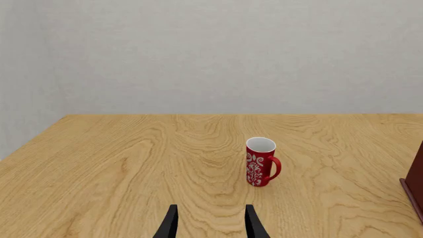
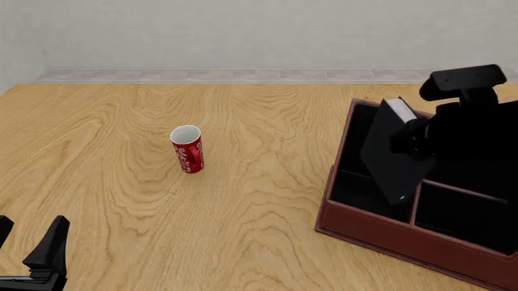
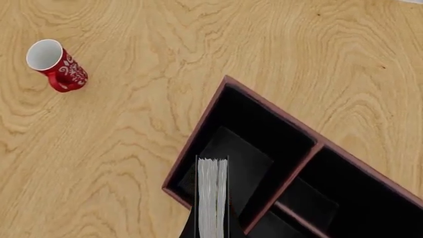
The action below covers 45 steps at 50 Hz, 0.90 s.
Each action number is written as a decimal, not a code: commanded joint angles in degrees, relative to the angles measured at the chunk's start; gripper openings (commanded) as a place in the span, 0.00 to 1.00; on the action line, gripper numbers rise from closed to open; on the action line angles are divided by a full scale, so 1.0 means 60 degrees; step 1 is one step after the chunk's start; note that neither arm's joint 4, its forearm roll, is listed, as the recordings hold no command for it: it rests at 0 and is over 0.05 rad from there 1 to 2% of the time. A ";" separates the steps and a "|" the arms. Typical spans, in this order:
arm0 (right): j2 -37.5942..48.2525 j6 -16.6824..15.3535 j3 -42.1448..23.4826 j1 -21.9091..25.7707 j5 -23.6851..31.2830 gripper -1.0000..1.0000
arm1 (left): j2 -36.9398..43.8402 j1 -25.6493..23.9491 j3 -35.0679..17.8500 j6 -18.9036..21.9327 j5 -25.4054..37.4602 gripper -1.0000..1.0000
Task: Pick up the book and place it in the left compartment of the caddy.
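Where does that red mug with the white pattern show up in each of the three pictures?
Left wrist view: the red mug stands upright on the table, right of centre, beyond the open left claw.
Front view: the mug stands left of centre, well left of the caddy.
Right wrist view: the mug is at upper left.
Shared landmark: the caddy's reddish-brown wall, at the left wrist view's right edge and in the right wrist view.

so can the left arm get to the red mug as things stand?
Probably yes. The left gripper has its jaws open and points toward the red mug, with only bare table between. The caddy sits off to the side.
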 commanded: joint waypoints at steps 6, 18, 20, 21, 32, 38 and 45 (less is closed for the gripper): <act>0.0365 0.0158 0.0103 -0.0107 -0.0495 0.00 | 0.0011 0.0000 0.0012 0.0002 -0.0022 1.00; 0.0544 0.0072 0.0296 -0.0185 -0.0784 0.00 | 0.0011 0.0000 0.0012 0.0002 -0.0022 1.00; 0.0604 0.0055 0.0360 -0.0215 -0.0883 0.00 | 0.0011 0.0000 0.0012 0.0002 -0.0022 1.00; 0.0624 0.0056 0.0375 -0.0229 -0.0908 0.00 | 0.0011 0.0000 0.0012 0.0002 -0.0022 1.00; 0.0869 -0.0003 0.0497 -0.0305 -0.1205 0.00 | 0.0011 0.0000 0.0012 0.0002 -0.0022 1.00; 0.1005 -0.0002 0.0597 -0.0338 -0.1385 0.00 | 0.0011 0.0000 0.0012 0.0002 -0.0022 1.00; 0.1136 0.0021 0.0687 -0.0341 -0.1568 0.00 | 0.0011 0.0000 0.0012 0.0002 -0.0022 1.00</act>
